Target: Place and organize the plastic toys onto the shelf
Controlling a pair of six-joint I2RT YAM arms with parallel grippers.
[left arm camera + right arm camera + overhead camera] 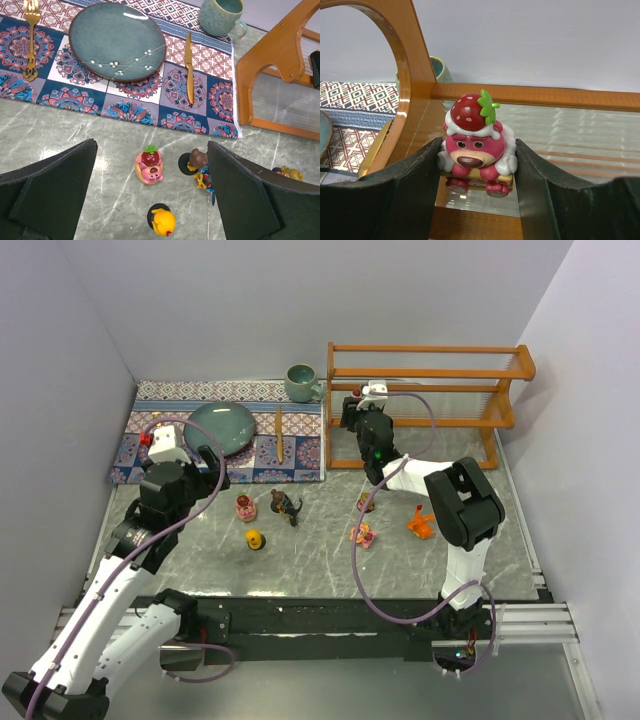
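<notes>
Two fingers of the right gripper (479, 165) clamp a pink strawberry-capped bear (470, 142) at the left end of the shelf (530, 94), over a ribbed panel (570, 130). Left gripper (151, 150) is spread wide above the table (330, 560); a second pink bear (150, 167), a yellow figure (162, 220) and a brown-headed figure (196, 160) stand beneath it.

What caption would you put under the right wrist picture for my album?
The right end effector grips a pink bear wearing a strawberry hat, right at the wooden shelf.
</notes>
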